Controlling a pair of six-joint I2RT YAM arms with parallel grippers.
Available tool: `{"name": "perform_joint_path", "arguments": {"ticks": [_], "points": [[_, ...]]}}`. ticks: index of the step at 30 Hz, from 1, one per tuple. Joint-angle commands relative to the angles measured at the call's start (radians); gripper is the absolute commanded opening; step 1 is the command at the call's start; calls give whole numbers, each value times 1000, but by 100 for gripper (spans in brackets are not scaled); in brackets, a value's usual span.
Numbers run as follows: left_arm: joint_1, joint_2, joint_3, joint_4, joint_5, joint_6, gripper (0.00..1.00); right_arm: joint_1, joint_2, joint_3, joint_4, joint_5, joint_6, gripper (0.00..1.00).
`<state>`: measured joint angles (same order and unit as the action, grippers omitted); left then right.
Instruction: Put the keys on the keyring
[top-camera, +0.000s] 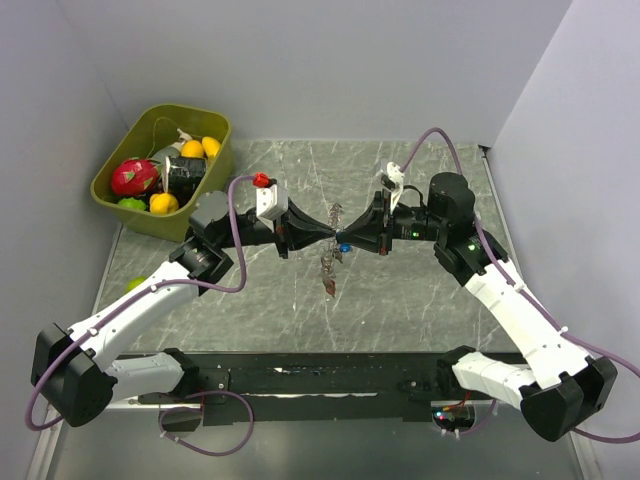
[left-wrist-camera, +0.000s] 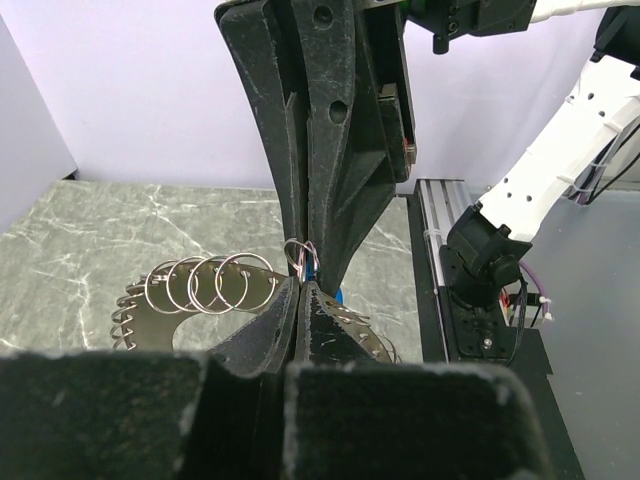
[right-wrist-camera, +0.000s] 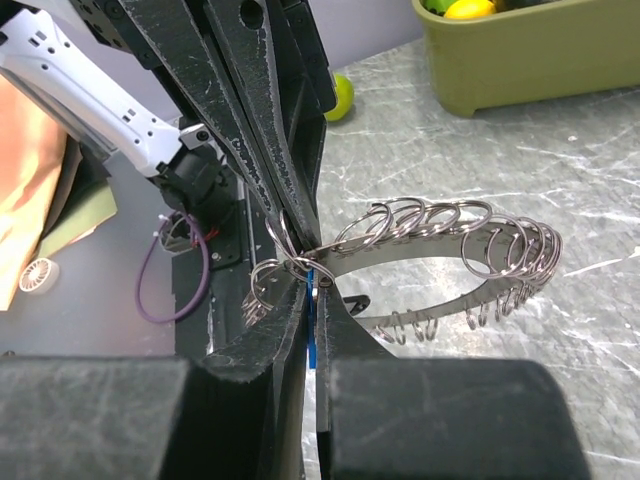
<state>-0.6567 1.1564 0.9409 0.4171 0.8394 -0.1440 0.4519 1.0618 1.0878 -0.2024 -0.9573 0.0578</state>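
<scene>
Both grippers meet tip to tip above the middle of the table. My left gripper (top-camera: 326, 232) (left-wrist-camera: 302, 287) is shut on the keyring (top-camera: 330, 266) (left-wrist-camera: 135, 300), a flat silvery band strung with many small split rings. In the right wrist view the keyring (right-wrist-camera: 450, 312) curves away to the right, hanging from the left fingers (right-wrist-camera: 262, 150). My right gripper (top-camera: 346, 240) (right-wrist-camera: 312, 292) is shut on a small key with a blue head (top-camera: 343, 246) (right-wrist-camera: 311, 331), its tip against the ring cluster at the band's end. The blue key (left-wrist-camera: 316, 265) shows just past the left fingertips. No other keys show.
An olive bin (top-camera: 110, 195) (right-wrist-camera: 530, 70) holding fruit and a dark can stands at the back left. A green ball (top-camera: 135, 283) (right-wrist-camera: 342, 97) lies beside the left arm. A black rail (top-camera: 330, 378) runs along the near edge between the arm bases.
</scene>
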Motion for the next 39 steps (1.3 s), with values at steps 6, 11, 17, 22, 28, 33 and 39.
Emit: {"name": "perform_joint_path", "arguments": {"ticks": [6, 11, 17, 22, 28, 33, 39], "points": [[-1, -32, 45, 101, 12, -29, 1, 2, -20, -23, -61, 58, -90, 0], [-1, -34, 45, 117, 13, -32, 1, 4, -19, -28, -92, 69, -119, 0], [0, -34, 42, 130, 13, -42, 1, 4, -13, -26, -132, 72, -153, 0], [0, -34, 39, 127, 6, -40, 1, 2, -13, -28, -147, 61, -167, 0], [0, -20, 38, 132, 15, -46, 1, 11, -8, -29, -152, 43, -167, 0], [0, -3, 39, 121, 15, -42, 1, 22, -6, -20, -158, 49, -165, 0], [-1, 3, 29, 103, 15, -29, 1, 24, -14, -22, -135, 46, -148, 2]]}}
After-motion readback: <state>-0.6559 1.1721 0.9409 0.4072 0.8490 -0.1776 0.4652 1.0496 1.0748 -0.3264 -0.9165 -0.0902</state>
